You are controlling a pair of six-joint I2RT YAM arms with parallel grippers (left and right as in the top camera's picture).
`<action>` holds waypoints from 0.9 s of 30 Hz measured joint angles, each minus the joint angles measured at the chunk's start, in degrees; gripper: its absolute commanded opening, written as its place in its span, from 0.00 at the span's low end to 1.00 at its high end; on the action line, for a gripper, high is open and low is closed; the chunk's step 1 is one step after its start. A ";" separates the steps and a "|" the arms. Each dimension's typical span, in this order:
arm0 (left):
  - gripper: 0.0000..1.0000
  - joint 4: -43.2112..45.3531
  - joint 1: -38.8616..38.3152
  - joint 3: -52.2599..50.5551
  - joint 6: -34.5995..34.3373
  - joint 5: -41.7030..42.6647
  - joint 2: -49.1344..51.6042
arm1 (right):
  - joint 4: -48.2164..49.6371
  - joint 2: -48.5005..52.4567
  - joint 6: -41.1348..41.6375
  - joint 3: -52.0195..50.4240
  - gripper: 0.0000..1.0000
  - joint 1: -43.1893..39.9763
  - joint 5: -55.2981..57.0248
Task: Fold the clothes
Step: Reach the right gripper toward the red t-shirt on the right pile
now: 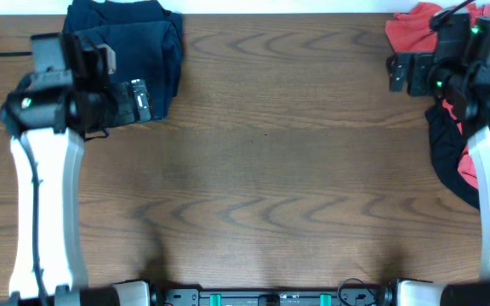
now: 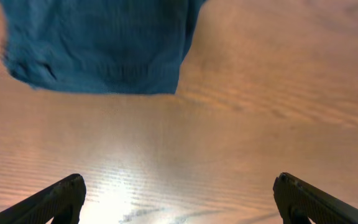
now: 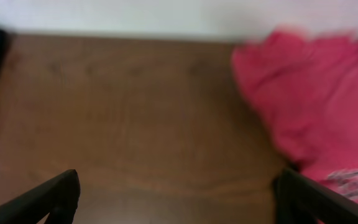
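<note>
A folded dark blue garment (image 1: 139, 38) lies at the table's back left; it also shows at the top of the left wrist view (image 2: 98, 43). My left gripper (image 1: 139, 100) hovers by its near edge, open and empty, with bare wood between the fingers (image 2: 178, 199). A red garment (image 1: 419, 30) lies bunched at the back right, with a dark garment (image 1: 445, 153) along the right edge partly under my right arm. My right gripper (image 1: 398, 72) is open and empty, just left of the red cloth (image 3: 316, 99), over bare wood (image 3: 178, 199).
The wooden table (image 1: 262, 170) stretches between the two piles. The table's back edge meets a white wall (image 3: 135, 15). Both arm bases stand at the front edge.
</note>
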 measured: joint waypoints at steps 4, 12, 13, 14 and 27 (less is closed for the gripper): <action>0.98 -0.20 0.00 0.02 -0.07 0.02 5.66 | -4.63 4.28 -0.02 0.00 0.99 -0.79 -2.01; 0.98 -0.37 0.00 0.02 -3.04 0.11 12.48 | -13.31 8.55 9.51 0.15 0.87 -3.04 3.37; 0.98 -0.50 0.00 0.02 -3.13 0.11 12.96 | -14.23 8.98 11.34 0.15 0.88 -3.85 4.79; 0.98 -0.70 0.00 0.02 -3.37 0.24 13.51 | -15.08 9.51 13.33 0.15 0.88 -5.03 6.34; 0.98 -0.37 0.00 0.02 -4.11 0.46 14.23 | -15.08 10.95 22.88 -5.99 0.78 -25.33 13.18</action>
